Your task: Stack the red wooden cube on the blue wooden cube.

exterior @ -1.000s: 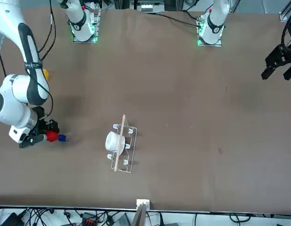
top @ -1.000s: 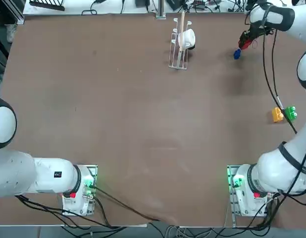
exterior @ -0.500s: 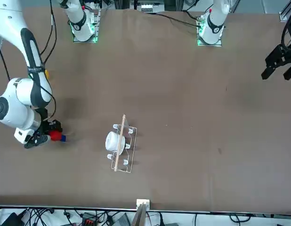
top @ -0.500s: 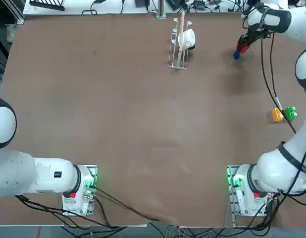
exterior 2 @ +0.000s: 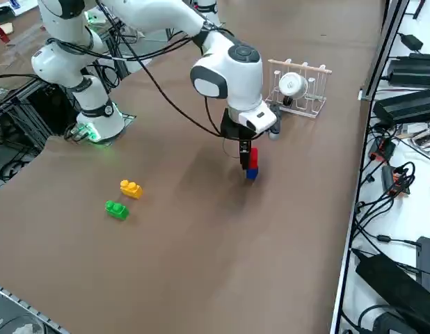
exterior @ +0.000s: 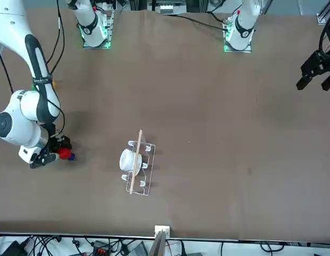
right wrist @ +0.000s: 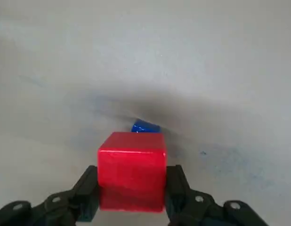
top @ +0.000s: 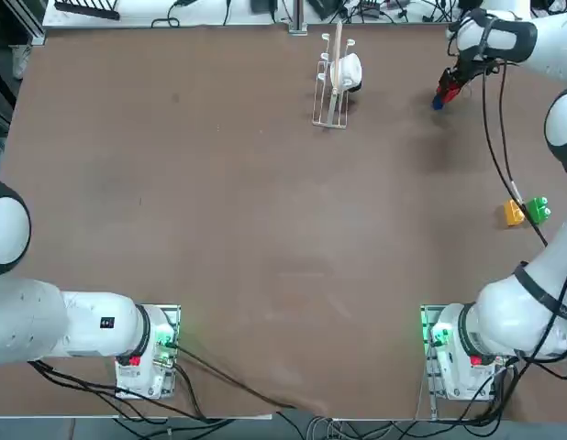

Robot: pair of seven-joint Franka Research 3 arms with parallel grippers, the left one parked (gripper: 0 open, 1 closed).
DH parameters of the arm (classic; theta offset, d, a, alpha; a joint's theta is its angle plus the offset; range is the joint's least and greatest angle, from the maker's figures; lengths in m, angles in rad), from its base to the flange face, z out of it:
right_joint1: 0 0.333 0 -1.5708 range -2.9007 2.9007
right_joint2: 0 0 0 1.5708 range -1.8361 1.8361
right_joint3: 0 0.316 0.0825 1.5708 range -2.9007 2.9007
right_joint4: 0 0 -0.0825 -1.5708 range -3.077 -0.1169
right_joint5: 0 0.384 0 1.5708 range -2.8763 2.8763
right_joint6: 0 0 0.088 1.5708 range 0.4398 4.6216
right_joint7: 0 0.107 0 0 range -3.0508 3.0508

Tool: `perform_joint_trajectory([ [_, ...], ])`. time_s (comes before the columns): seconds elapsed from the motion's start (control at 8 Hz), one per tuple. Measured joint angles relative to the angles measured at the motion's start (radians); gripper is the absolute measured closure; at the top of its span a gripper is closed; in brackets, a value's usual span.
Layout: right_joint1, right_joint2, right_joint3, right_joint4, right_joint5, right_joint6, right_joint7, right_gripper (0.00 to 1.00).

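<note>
Brown surface (top: 265, 229) before me, carrying: wire rack (top: 331, 92) with white cup (top: 347, 70), far edge; blue wooden cube (exterior 2: 251, 173) near the rack; yellow knobbed block (top: 513, 213) beside green knobbed block (top: 539, 209), my right side

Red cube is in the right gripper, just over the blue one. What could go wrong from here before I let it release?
1. Misalignment: the wrist view shows the red wooden cube, clamped in the right gripper, hiding almost all of the blue wooden cube, so centring is hard to confirm; an offset release could topple it.
2. Contact is unclear: the side view shows red directly above blue, but not whether it is seated. Releasing early may drop it; pressing could shove blue.
</note>
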State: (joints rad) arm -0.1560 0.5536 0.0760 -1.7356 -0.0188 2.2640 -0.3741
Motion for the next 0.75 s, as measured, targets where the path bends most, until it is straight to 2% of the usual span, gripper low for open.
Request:
perform_joint_trajectory([
  [0.75,-0.001,0.000,0.000,0.014,0.000,0.000,0.000,0.30],
])
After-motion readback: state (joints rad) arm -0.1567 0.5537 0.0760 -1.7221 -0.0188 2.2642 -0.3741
